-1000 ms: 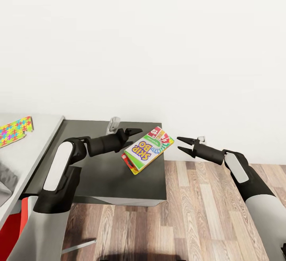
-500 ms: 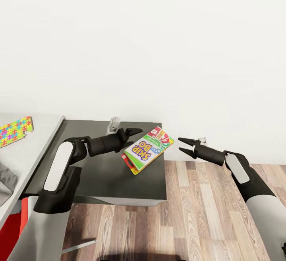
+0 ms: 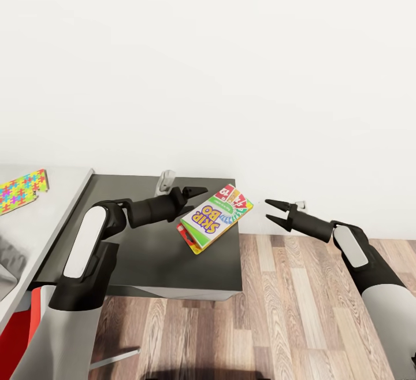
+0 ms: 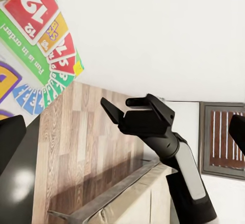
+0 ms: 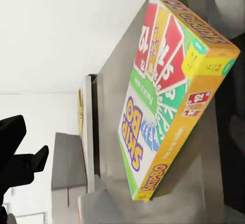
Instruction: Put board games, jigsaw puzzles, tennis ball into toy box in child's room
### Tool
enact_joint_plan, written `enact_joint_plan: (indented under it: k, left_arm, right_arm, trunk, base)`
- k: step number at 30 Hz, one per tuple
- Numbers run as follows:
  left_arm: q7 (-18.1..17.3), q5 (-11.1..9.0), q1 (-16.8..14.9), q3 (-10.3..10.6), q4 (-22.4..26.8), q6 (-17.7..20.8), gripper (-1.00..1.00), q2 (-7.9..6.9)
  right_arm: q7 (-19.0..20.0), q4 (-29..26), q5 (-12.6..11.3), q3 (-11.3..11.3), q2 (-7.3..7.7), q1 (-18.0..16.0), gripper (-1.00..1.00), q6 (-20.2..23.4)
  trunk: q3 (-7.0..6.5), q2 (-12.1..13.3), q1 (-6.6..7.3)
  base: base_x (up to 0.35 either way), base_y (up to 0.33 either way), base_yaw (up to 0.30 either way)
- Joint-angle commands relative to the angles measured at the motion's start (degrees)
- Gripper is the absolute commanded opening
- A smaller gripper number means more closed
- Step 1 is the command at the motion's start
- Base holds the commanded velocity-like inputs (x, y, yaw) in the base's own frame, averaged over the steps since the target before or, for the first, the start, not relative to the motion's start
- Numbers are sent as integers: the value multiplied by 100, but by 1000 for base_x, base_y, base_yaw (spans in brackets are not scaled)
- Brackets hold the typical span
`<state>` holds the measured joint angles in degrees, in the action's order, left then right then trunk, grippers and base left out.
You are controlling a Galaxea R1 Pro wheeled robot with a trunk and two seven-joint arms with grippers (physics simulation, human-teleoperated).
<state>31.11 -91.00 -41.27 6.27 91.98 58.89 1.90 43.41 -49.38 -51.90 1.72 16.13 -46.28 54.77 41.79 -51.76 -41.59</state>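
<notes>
- At your far left, a jigsaw puzzle [image 3: 23, 190] lies on the pale table [image 3: 52, 209].
- Your left gripper [image 3: 193, 195] is open and empty beside the "SKIP-BO" board game [image 3: 216, 216], which lies on the dark cabinet [image 3: 167, 253]. Its cards read "12" and "Fun is in order!".
- A red edge shows at one end of its box [image 3: 184, 233].
- Your right gripper [image 3: 274, 211] hangs empty beside the game, jaws spread, over the wood floor [image 3: 289, 310].

Matte black arms with pale grey oblong shell panels; black pointed two-finger left gripper [image 3: 193, 194] and right gripper [image 3: 270, 210]
</notes>
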Motion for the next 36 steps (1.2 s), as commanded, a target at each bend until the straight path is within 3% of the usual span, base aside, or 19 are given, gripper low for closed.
enact_joint_plan:
  k: [1,14,36]
  left_arm:
    - [59,-55,-4,-3,4,10,100,3]
    - [54,-68,-8,-3,4,16,100,15]
    - [51,-76,-12,-3,4,17,100,83]
  right_arm:
    - [-2,12,17,53,4,-3,100,25]
    - [-285,143,12,298,38,-7,100,20]
    - [-523,248,-3,367,39,-12,100,-27]
  trunk:
    - [4,-4,-1]
    - [202,-445,-242]
    - [579,-1287,-704]
  base:
    - [0,0,0]
    - [0,0,0]
    - [0,0,0]
